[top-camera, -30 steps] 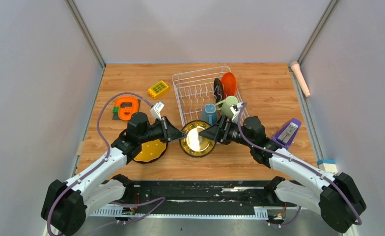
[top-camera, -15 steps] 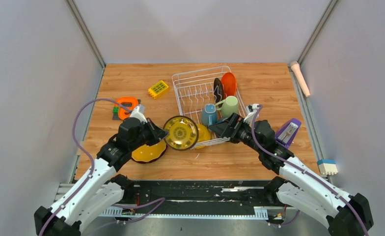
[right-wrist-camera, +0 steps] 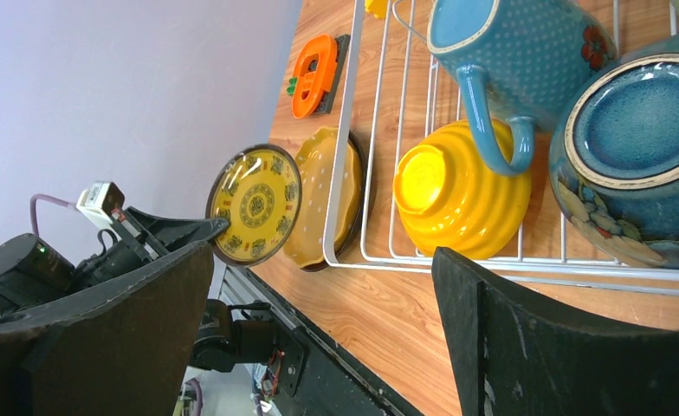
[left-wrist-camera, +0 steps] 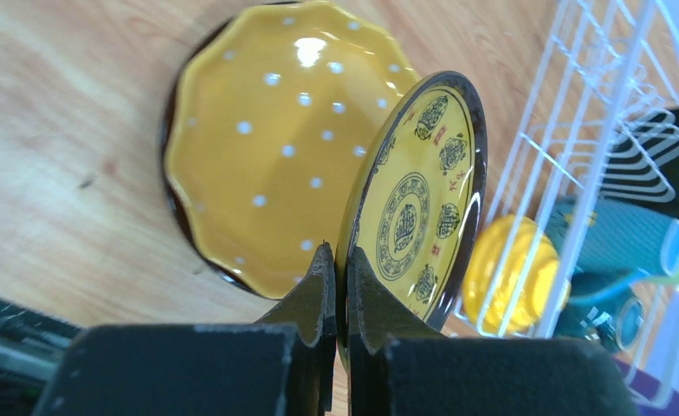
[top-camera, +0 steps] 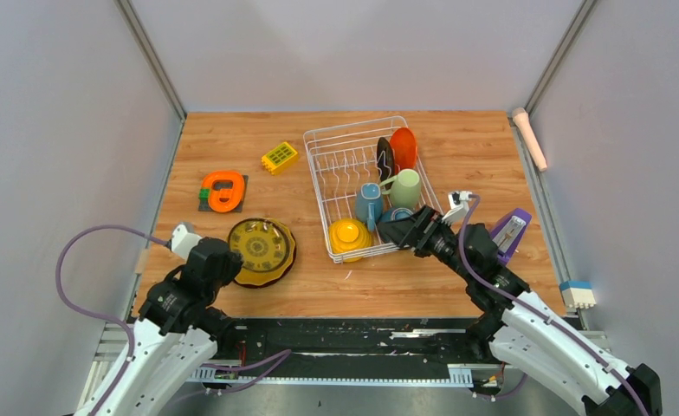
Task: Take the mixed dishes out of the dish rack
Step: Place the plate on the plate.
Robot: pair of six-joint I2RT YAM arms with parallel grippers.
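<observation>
Wooden surface [top-camera: 232, 139]: left tool [left-wrist-camera: 336, 260] pinches a brown-rimmed yellow patterned plate [left-wrist-camera: 414, 208] on edge over a dotted yellow scalloped plate [left-wrist-camera: 258, 156], contact unclear, beside the white wire dish rack [top-camera: 340, 160]; right tool [top-camera: 397, 232] gapes wide. Thin rim grip may slip, chipping both.

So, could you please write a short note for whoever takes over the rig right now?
Left fingers: shut on the rim of the patterned plate, held tilted over the dotted yellow plate, which lies on the table left of the rack.
Right fingers: open, empty, at the rack's near right corner, close to the dark bowl.
Done: two plates are out of the rack.
Left: set the patterned plate down, then unload the yellow bowl, dark bowl, blue mug, green mug, brown plate and orange plate.
</observation>
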